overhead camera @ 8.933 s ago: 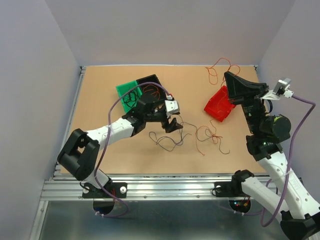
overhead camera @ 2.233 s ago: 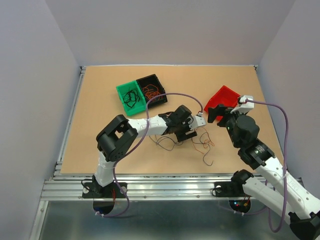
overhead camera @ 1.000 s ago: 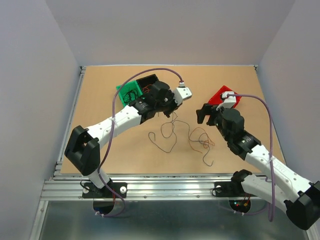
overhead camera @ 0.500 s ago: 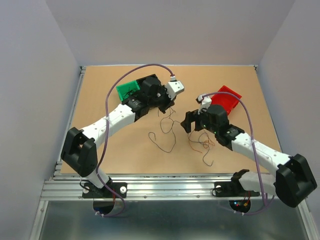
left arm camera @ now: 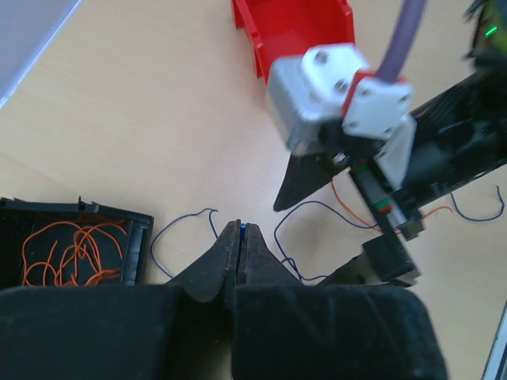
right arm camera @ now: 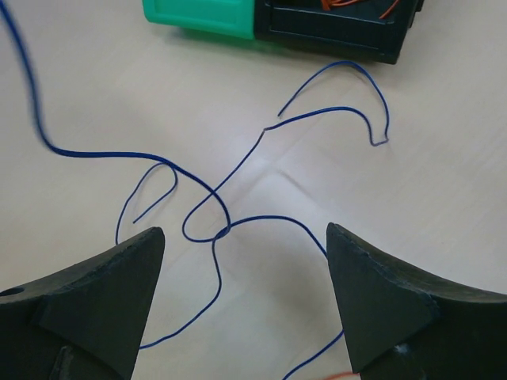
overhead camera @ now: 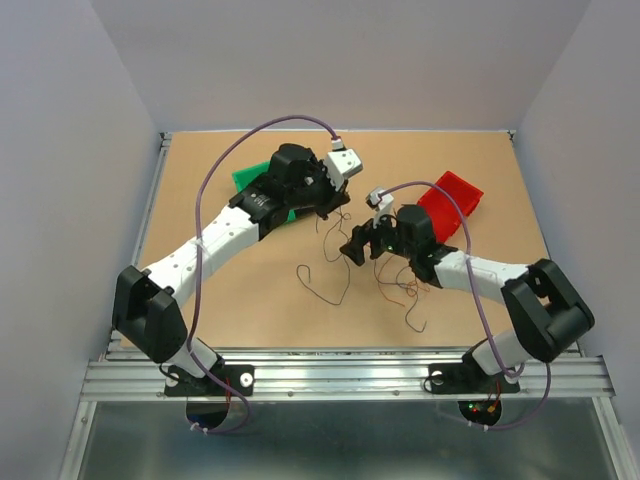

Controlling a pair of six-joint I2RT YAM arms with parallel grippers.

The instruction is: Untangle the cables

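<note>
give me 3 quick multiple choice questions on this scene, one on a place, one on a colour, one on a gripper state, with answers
1. Where is the red bin?
A) on the right half of the table
B) at its left edge
C) at its near edge

2. What colour are the cables in the black bin?
A) white
B) orange
C) green

3. How is the right gripper?
A) shut on a cable
B) shut on the red bin
C) open above a crossing of the dark blue cable

Answers:
1 A, the top view shows it right of centre.
2 B, the left wrist view shows them orange.
3 C, its jaws stand wide apart over the crossing.
</note>
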